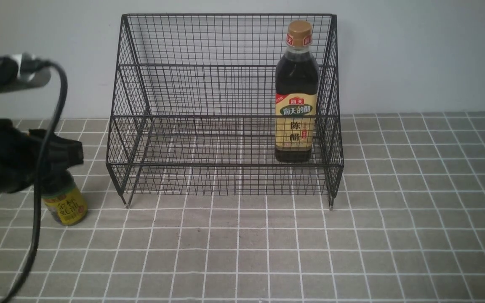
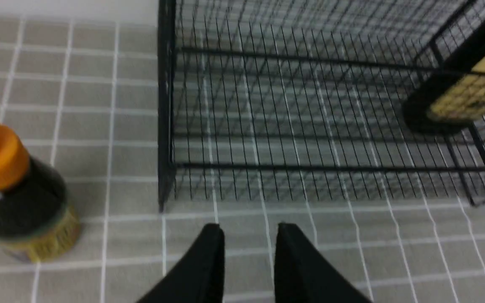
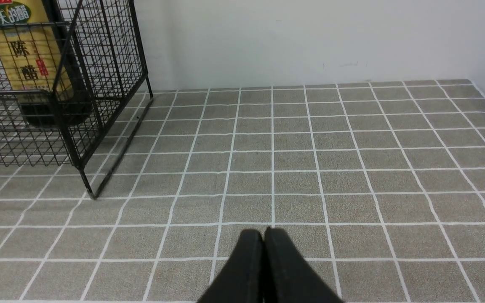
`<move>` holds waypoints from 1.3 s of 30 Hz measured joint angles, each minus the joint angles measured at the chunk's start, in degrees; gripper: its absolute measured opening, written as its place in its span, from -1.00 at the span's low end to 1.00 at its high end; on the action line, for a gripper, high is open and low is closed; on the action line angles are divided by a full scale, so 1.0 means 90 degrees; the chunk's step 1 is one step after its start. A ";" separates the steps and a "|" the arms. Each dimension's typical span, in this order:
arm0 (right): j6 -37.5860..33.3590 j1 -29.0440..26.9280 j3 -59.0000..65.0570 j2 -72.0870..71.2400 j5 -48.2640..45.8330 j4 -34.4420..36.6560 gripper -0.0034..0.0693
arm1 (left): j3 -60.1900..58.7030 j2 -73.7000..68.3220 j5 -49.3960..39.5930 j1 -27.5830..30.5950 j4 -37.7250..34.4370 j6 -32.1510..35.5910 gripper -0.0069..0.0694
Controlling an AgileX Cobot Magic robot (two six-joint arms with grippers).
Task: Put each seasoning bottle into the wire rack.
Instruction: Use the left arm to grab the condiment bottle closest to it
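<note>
I am holding the left gripper (image 2: 249, 229) low over the table (image 3: 352, 168). Its fingers are parted by a narrow gap and are gripping nothing. That gap is looking narrower than the short bottle (image 2: 19, 198), so I am judging it will need widening before any grasp. The short bottle is standing upright on the table off to one side of those fingers, near them but not between them, on the side away from the rack (image 1: 221, 166). Ahead of the fingertips the rack's near corner post is showing, so the hand is pointing at the rack rather than at the bottle. I am reading this as an approach not yet lined up, and the wrist needs swinging toward the orange cap.

The tall bottle (image 1: 295, 105) is sitting upright in the rack's lower tier, by the side wall farthest from my left hand. That is putting the stretch of tier nearest this hand within easy reach for the short one, and I am counting half the job as done.

The right gripper (image 3: 262, 232) is sitting idle above the table, fingers pressed together on nothing. The rack's side is lying ahead of it and off to one side, well apart.
</note>
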State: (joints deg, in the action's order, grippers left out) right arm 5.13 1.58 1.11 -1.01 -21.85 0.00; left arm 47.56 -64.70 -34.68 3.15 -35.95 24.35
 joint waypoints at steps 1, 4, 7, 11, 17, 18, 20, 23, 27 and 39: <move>0.0000 0.0000 0.0000 0.0000 0.0000 0.0000 -0.94 | 0.0217 -0.0211 -0.0682 0.0216 0.0191 -0.0156 -0.42; 0.0000 0.0000 0.0000 0.0000 0.0000 0.0000 -0.94 | 0.0580 -0.0505 -0.1884 0.0679 0.0939 -0.0400 -0.54; 0.0000 0.0000 0.0000 0.0000 0.0000 0.0000 -0.94 | 0.0631 -0.0490 -0.2165 0.1070 0.1564 -0.0635 -0.71; 0.0000 0.0000 0.0000 0.0000 0.0000 0.0000 -0.94 | 0.0654 -0.0237 -0.1701 0.1496 0.1882 -0.0765 -0.83; 0.0000 0.0000 0.0000 0.0000 0.0000 0.0000 -0.94 | 0.0666 -0.0402 -0.0407 0.1461 0.1703 -0.0618 -0.66; 0.0000 0.0000 0.0000 0.0000 0.0000 0.0000 -0.94 | 0.0666 -0.0534 -0.0248 0.1409 0.1583 -0.0574 -0.53; 0.0000 0.0000 0.0000 0.0000 0.0000 0.0000 -0.94 | 0.0666 -0.0710 -0.0103 0.1321 0.1462 -0.0458 -0.35; 0.0000 0.0000 0.0000 0.0000 0.0000 0.0000 -0.94 | 0.0666 -0.1086 0.0130 0.1048 0.1370 0.0117 0.11; 0.0000 0.0000 0.0000 0.0000 0.0000 0.0000 -0.94 | 0.0666 -0.1522 0.0674 0.0728 0.1345 0.0959 0.57; 0.0000 0.0000 0.0000 0.0000 0.0000 0.0000 -0.94 | 0.0666 -0.2522 0.1991 0.0582 0.1298 0.1419 0.78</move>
State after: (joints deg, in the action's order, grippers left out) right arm 5.13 1.58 1.11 -1.01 -21.85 0.00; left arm 53.56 -87.39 -16.75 8.39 -24.27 37.12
